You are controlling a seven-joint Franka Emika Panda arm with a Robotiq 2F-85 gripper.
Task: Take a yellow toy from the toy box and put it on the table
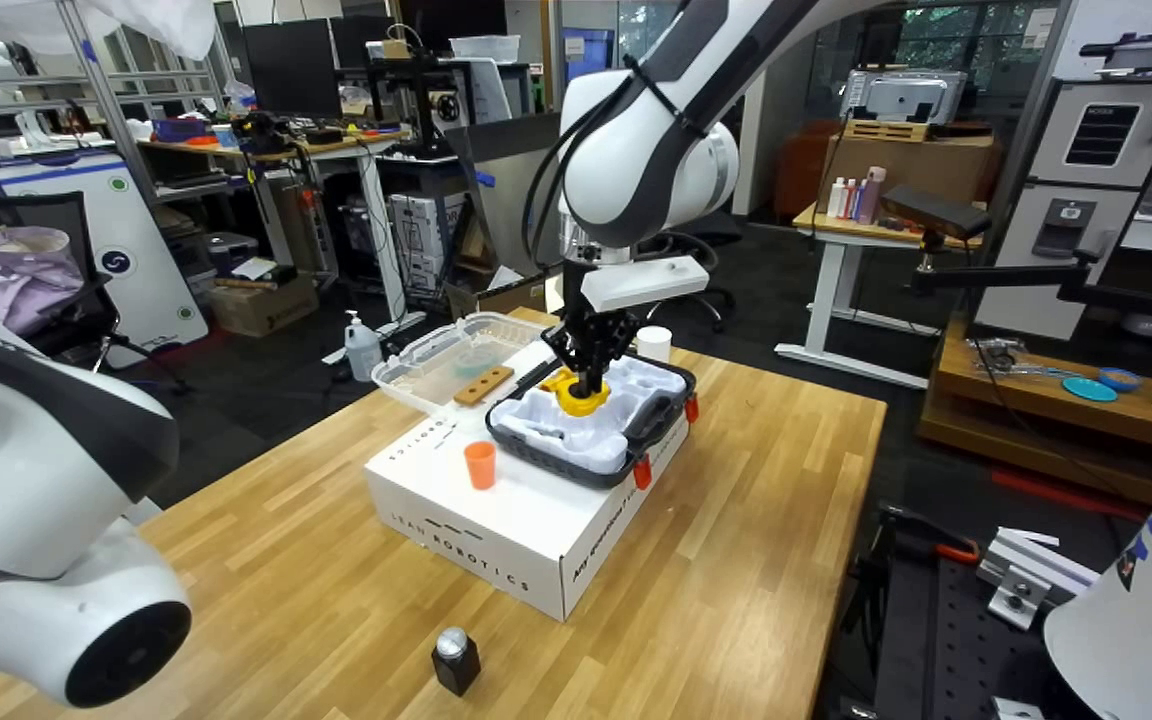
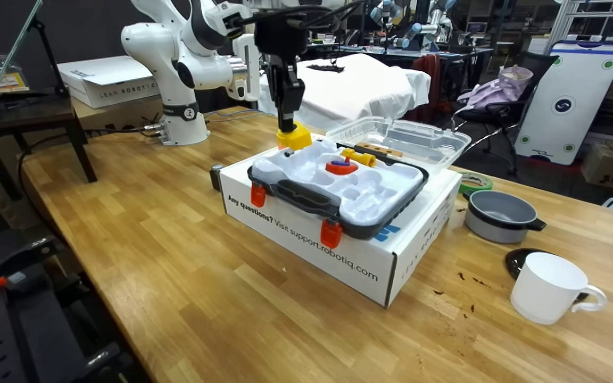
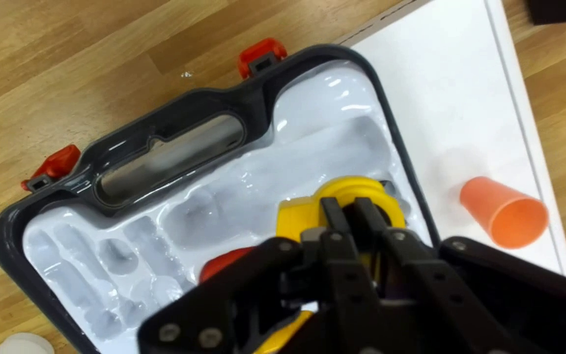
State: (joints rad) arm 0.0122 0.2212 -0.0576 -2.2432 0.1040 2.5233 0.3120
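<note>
Tool pinches yellow toy; pot in exterior view only.

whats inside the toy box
A white tray holding a red toy and a slim yellow toy. A bulkier yellow toy seems held by the fingers over the tray, perhaps touching it. Anything beneath the tray is covered, and the fingers hide part of it in the wrist view.

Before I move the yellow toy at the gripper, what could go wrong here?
The yellow toy might slip: the gripper is at its rounded end, and I can't confirm a firm grip.
The red toy lies close by in the toy case, so sideways motion may catch it.
The orange cup stands beside the toy case on the white cardboard box and might tip if brushed.
</note>
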